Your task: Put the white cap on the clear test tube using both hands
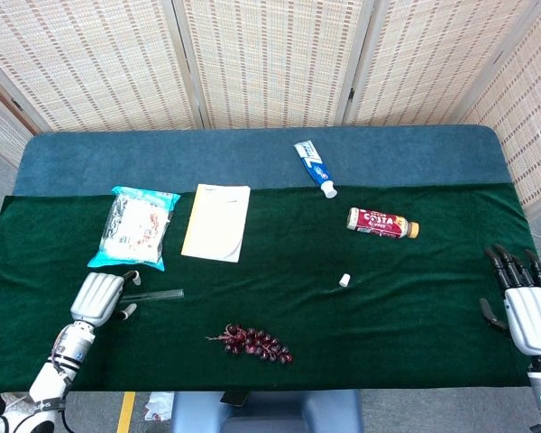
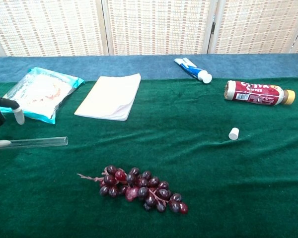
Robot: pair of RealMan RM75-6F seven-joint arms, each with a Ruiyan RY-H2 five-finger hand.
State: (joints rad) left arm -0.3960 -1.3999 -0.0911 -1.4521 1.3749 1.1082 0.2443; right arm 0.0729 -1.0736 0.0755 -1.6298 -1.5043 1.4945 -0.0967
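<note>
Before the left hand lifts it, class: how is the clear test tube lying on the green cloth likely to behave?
The clear test tube lies flat and looks round and smooth, so it may roll if nudged sideways, though the green cloth probably damps that. It looks thin-walled and glassy, so likely light, stiff and fragile. The left hand reaches over one end, so lifting there could tilt it.

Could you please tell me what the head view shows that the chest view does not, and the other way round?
Only the head view shows the right hand, open at the table's right edge, holding nothing, and the whole left hand with its arm. It also takes in the full table and the floor below it.

Only the chest view shows the left hand's fingertips from the side, spread above the clear test tube, close to its left end.

Both show the tube, the white cap lying apart on the green cloth, the grapes, notepad, toothpaste, bottle and blue packet.
</note>
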